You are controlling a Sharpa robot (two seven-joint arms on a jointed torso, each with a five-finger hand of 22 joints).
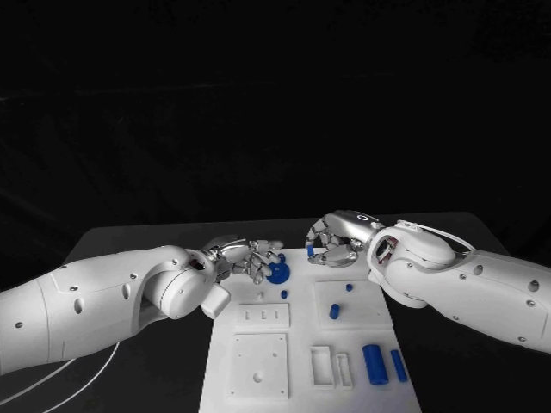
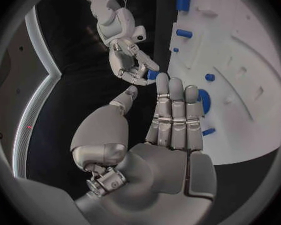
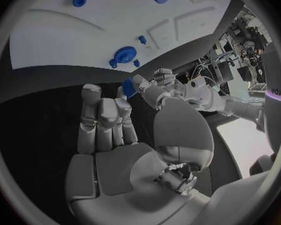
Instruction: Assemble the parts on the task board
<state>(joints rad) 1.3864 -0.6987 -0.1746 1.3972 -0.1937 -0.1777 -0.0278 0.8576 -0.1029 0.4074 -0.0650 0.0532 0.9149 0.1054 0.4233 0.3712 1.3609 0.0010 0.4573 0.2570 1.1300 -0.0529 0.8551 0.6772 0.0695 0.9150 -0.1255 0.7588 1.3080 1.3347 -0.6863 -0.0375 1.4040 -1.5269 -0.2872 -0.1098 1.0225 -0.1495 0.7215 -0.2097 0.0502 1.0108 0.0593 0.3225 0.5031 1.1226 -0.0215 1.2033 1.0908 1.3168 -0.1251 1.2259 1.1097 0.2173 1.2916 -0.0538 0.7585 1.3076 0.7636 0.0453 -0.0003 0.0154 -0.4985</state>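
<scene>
Step in hand looked like a pick or placement at the far end of the board point(image 1: 261, 357), which ran from centre frame down to the bottom edge of the head view on the black table point(image 1: 126, 237). Both hands met just below centre frame.

Right hand point(image 1: 337, 240) was curled over the board's top edge, pinching a small blue peg point(image 1: 309, 253) between thumb and finger; the left wrist view showed the same peg point(image 2: 152, 74) held at its fingertips point(image 2: 142, 70). So right hand: gripping the peg.

Left hand point(image 1: 242, 257) sat just left of centre, beside the blue gear point(image 1: 278, 273) lying at the board's upper left. In its own wrist view the fingers point(image 2: 175, 110) were straight and side by side, thumb apart, holding nothing, reaching toward the gear point(image 2: 203, 100). Left hand: open. Couldn't tell whether it was touching the gear.

Other parts lay loose on the board: a short blue pin point(image 1: 334, 311) at mid right, a big blue cylinder point(image 1: 374, 363) and a slimmer blue bar point(image 1: 399, 365) at lower right.

Judgement: early in the job, most parts unseated. Next move probably called for lining the peg upright over its hole near the gear and pressing straight down, with the left hand steadying the gear or staying clear. Risk: the peg tilting in that fingertip pinch.
</scene>
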